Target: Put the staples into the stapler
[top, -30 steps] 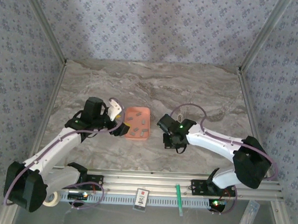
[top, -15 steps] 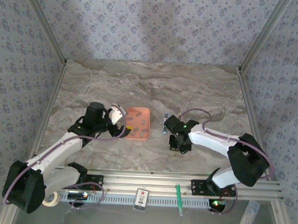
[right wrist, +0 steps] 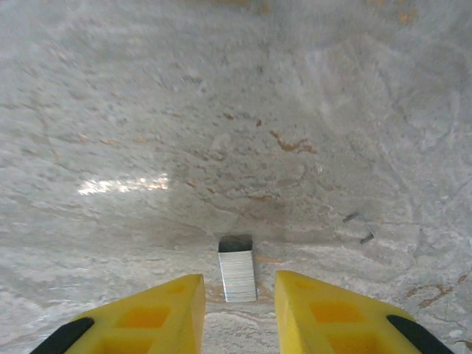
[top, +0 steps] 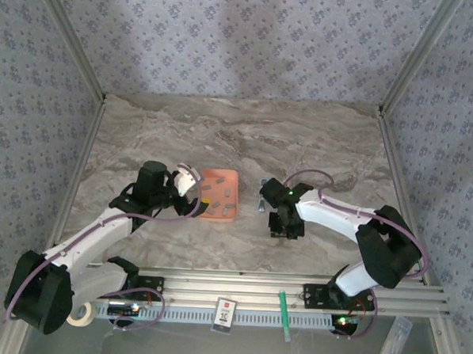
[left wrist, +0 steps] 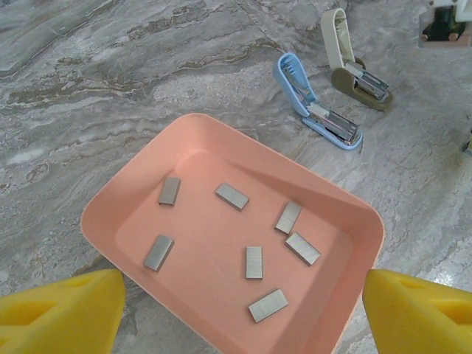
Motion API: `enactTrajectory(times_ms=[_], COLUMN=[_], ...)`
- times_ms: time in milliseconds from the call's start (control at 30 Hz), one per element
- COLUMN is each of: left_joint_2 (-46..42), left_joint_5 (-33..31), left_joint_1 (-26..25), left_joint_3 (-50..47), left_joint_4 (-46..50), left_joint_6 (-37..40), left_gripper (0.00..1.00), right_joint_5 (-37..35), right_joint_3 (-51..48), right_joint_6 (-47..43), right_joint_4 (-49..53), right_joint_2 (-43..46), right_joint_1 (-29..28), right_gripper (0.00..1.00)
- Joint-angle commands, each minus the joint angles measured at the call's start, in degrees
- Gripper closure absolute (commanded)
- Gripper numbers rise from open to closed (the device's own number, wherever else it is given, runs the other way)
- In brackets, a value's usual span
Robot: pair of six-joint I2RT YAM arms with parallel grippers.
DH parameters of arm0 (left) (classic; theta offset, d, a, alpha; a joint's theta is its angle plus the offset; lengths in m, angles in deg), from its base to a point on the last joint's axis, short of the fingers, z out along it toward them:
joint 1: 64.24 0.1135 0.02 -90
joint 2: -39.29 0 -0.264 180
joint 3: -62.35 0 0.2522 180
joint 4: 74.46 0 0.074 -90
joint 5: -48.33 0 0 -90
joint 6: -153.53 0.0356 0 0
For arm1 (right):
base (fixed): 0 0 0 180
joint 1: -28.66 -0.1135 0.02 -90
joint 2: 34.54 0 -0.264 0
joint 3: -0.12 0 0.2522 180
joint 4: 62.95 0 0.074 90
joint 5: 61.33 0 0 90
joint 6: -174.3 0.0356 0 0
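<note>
Left gripper (top: pixel 192 198), top view: sits at the left edge of the orange tray (top: pixel 217 219), well above the worktop (top: pixel 223 137). Right gripper (top: pixel 285 227) points down at the worktop, right of the tray and apart from it.

Left wrist view: left gripper fingers (left wrist: pixel 63 310) are spread wide, one at each lower corner, holding nothing. The tray lies between them with seven strips of staples (left wrist: pixel 254 262) scattered flat inside. The light-blue stapler (left wrist: pixel 317 110) lies hinged open on the worktop just beyond the tray's far rim. A beige stapler (left wrist: pixel 354 63), also open, lies beside it.

Right wrist view: right gripper fingers (right wrist: pixel 147 317) are parted. A single staple strip (right wrist: pixel 237 274) lies on the worktop in the gap, with clearance on both sides. A loose staple (right wrist: pixel 359 227) lies to its right.
</note>
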Motion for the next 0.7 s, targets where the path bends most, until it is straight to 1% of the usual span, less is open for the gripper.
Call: enactTrajectory(times_ms=[0, 233, 433, 667], left_joint_2=[0.57, 0.83, 0.53, 0.35], left_joint_5=[0.24, 0.51, -0.19, -0.1], left_joint_1=[-0.48, -0.55, -0.55, -0.63], left_joint_3=[0.8, 0.97, 1.0, 1.03], left_joint_4=[-1.6, -1.62, -0.92, -0.81], left_joint_6=[-0.67, -0.85, -0.47, -0.58], left_gripper=[0.16, 0.16, 0.16, 0.16], right_joint_5=[2.22, 3.78, 4.98, 4.69], right_joint_3=[1.81, 2.36, 2.86, 3.39], right_joint_6=[-0.96, -3.87, -4.96, -6.28], right_joint_4=[4.26, 3.53, 2.15, 1.32], right_joint_2=[0.41, -1.8, -4.28, -6.67], right_joint_1=[1.27, 3.14, 3.08, 3.04], right_gripper=[0.69, 0.69, 0.69, 0.69])
